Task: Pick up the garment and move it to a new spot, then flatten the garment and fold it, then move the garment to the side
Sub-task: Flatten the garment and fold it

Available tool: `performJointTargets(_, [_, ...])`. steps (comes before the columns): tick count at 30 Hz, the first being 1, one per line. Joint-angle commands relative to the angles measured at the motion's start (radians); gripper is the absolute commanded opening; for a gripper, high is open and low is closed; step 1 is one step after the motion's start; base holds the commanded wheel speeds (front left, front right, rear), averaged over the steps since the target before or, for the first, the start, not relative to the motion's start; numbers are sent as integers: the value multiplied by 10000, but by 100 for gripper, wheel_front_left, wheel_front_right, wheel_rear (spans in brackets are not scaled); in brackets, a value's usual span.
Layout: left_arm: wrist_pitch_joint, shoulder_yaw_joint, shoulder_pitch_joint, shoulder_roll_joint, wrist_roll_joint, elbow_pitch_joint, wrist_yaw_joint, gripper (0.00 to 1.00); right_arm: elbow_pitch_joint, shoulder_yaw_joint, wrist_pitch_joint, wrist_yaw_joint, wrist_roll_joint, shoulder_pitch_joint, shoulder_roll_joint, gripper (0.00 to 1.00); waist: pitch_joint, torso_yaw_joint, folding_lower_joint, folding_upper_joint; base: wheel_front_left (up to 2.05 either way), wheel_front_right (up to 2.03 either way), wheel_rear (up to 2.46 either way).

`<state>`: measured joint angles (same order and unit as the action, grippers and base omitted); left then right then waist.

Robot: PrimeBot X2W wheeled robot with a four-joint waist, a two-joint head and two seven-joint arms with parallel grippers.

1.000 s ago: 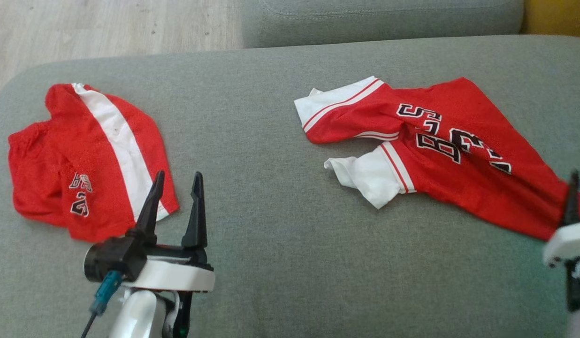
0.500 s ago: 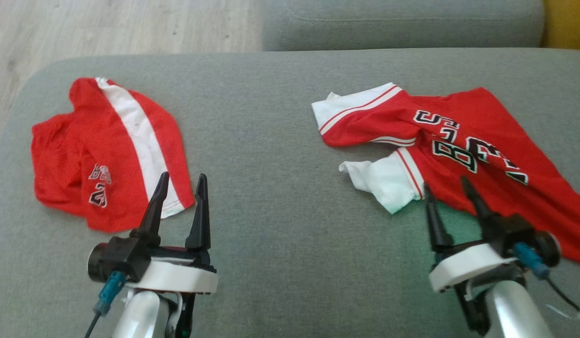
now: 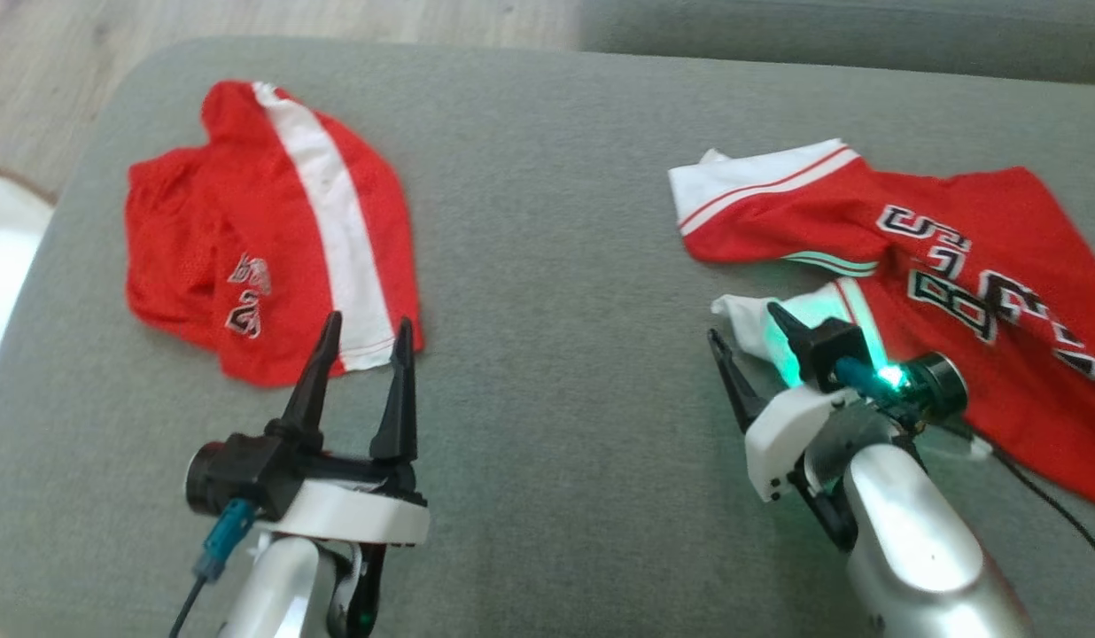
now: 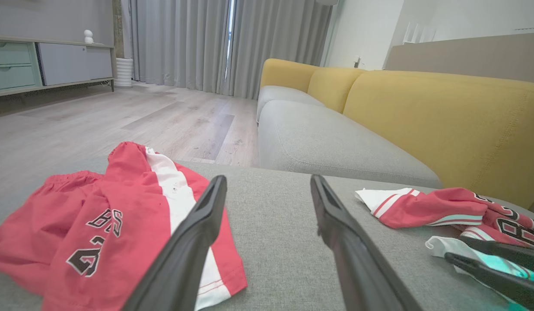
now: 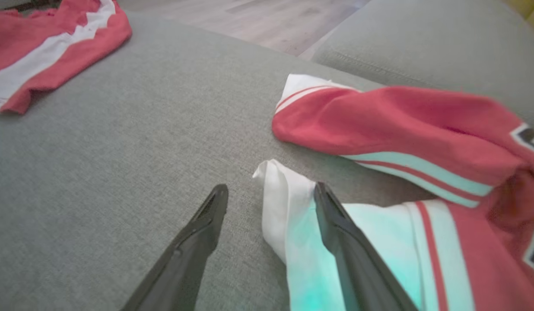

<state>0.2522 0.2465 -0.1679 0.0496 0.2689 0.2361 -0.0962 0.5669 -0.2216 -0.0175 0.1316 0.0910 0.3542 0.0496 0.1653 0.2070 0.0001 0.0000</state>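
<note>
- Head view: a crumpled red jersey [image 3: 955, 230] lay at 2 o'clock on the grey cushion [image 3: 547, 221], and red shorts [image 3: 273, 230] at 10 o'clock. The left pincer [image 3: 369, 321] gaped empty just below the shorts.
- Left wrist view: the shorts lay at 9 o'clock, the jersey at 3.
- Right wrist view: the right pincer [image 5: 270, 189] stood spread around the tip of the jersey's white sleeve [image 5: 284, 203], gripping nothing.

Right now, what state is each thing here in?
Red shorts, lying rumpled, untouched.
Red jersey, crumpled, not yet flattened, not gripped.
Left gripper, open, empty, near the shorts' hem.
Right gripper, open, tip of the jersey's white sleeve between its fingers.
</note>
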Motion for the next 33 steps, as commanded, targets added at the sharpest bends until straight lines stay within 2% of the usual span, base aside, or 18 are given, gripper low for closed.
performJointTargets(1, [95,-200,-401,9,71,-286,59,100,80,-95,-154,-9,124,491,7,100,146,218,-1,0,0,0,0])
performJointTargets(5, [95,-120,-452,8,139,-282,122,100,1075,103,-481,-9,209,987,7,100,221,382,-1,0,0,0,0])
performJointTargets(6, [95,-107,-455,8,145,-279,128,100,1292,127,-542,-9,222,1078,7,35,227,407,-1,0,0,0,0])
performJointTargets(7, [95,-98,-459,8,148,-273,132,100,1471,120,-562,-9,204,1156,7,0,229,427,-1,0,0,0,0])
performJointTargets(11, [95,-108,-470,8,156,-267,154,100,1729,-70,-299,-9,-33,1382,7,0,235,431,-1,0,0,0,0])
performJointTargets(16, [95,-169,-451,8,117,-254,189,100,1301,-1218,1259,-9,-1253,1778,7,0,163,293,-1,0,0,0,0])
performJointTargets(21, [95,-282,-483,7,54,-291,188,100,433,-2927,2476,-9,-2585,2032,7,0,46,151,-1,0,0,0,0])
performJointTargets(26, [95,-335,-443,7,26,-324,185,100,-328,-5183,2718,-9,-3677,1920,7,0,-93,101,-1,0,0,0,0])
performJointTargets(31, [95,-341,-325,7,36,-321,211,100,2,-7511,2685,-9,-4590,1809,102,0,-269,92,-1,0,0,0,0])
performJointTargets(32, [95,-346,-293,7,37,-310,216,100,95,-7942,2635,-9,-4816,1817,167,9,-310,83,-1,0,0,0,0])
performJointTargets(33, [95,-356,-261,7,35,-296,221,100,226,-8293,2544,-9,-5019,1834,243,100,-351,64,-1,0,0,0,0])
